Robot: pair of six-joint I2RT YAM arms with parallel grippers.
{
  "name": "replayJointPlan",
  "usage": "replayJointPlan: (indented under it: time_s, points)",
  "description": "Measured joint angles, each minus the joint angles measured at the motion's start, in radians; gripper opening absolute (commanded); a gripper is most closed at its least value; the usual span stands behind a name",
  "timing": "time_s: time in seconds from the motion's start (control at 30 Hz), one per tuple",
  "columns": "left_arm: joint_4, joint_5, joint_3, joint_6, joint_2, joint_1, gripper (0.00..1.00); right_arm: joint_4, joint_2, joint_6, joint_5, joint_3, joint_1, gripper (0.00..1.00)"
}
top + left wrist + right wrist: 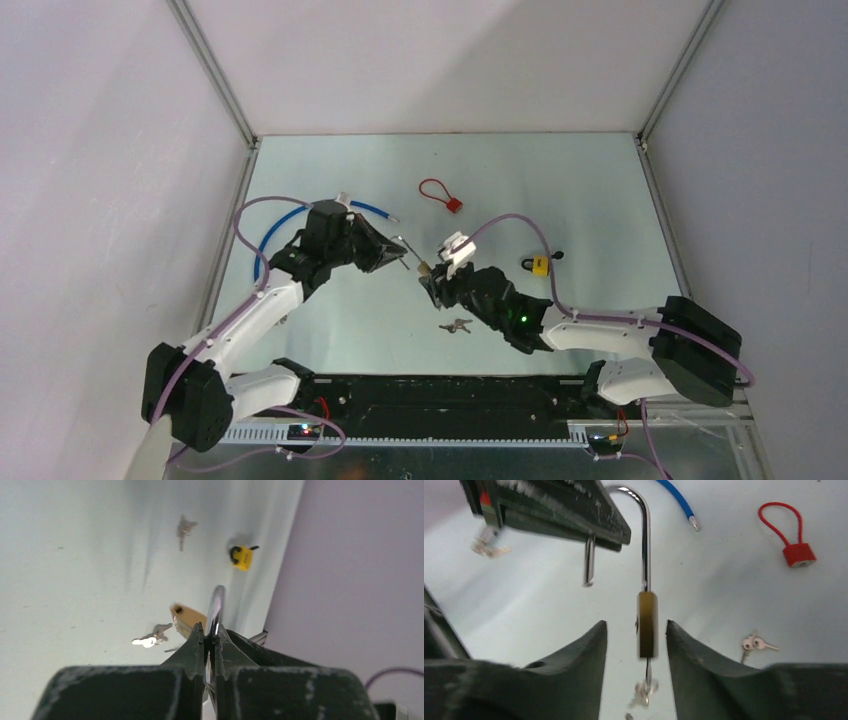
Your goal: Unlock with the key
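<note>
A brass padlock (647, 625) hangs in the air from its steel shackle (644, 545). The shackle's short leg (588, 562) is out of the body. My left gripper (210, 630) is shut on the shackle (216, 602), with the brass body (189, 619) just past its tips. A key (647, 682) sticks out of the body's underside with a small bunch dangling, blurred. My right gripper (635, 626) stands open, one finger on each side of the body and touching neither. In the top view both grippers meet at the padlock (422, 267) mid-table.
A spare pair of keys (455, 325) lies on the table near the right arm. A small yellow padlock (540, 265) sits to the right. A red cable lock (441, 194) and a blue cable (290, 218) lie farther back. White walls enclose the table.
</note>
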Motion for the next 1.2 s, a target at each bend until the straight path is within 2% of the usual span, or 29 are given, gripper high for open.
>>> replayJointPlan:
  time_s: [0.13, 0.27, 0.4, 0.63, 0.77, 0.83, 0.97, 1.2]
  points:
    - [-0.077, -0.01, 0.0, 0.048, 0.03, 0.062, 0.0, -0.024, 0.046, -0.082, 0.072, 0.004, 0.054, 0.71]
    - [-0.12, -0.027, 0.003, 0.092, 0.074, 0.121, 0.0, -0.06, 0.049, -0.096, 0.099, 0.008, 0.054, 0.74]
    - [-0.152, -0.028, 0.055, 0.119, 0.159, 0.136, 0.0, -0.099, 0.03, -0.084, 0.098, 0.008, 0.033, 0.75]
    - [-0.176, -0.019, 0.325, 0.167, 0.385, 0.163, 0.0, -0.117, -0.038, -0.048, 0.094, 0.002, -0.019, 0.75]
    - [-0.141, -0.018, 0.489, 0.199, 0.513, 0.187, 0.0, -0.13, -0.043, -0.03, 0.087, -0.007, -0.048, 0.75]
    - [-0.112, -0.018, 0.524, 0.219, 0.559, 0.203, 0.0, -0.137, -0.047, -0.022, 0.086, -0.018, -0.056, 0.75]
    - [-0.097, -0.026, 0.494, 0.267, 0.599, 0.241, 0.0, -0.145, -0.061, -0.014, 0.083, -0.036, -0.062, 0.75]
    - [-0.043, -0.058, 0.311, 0.34, 0.56, 0.328, 0.0, -0.155, -0.086, 0.002, 0.076, -0.06, -0.08, 0.75]
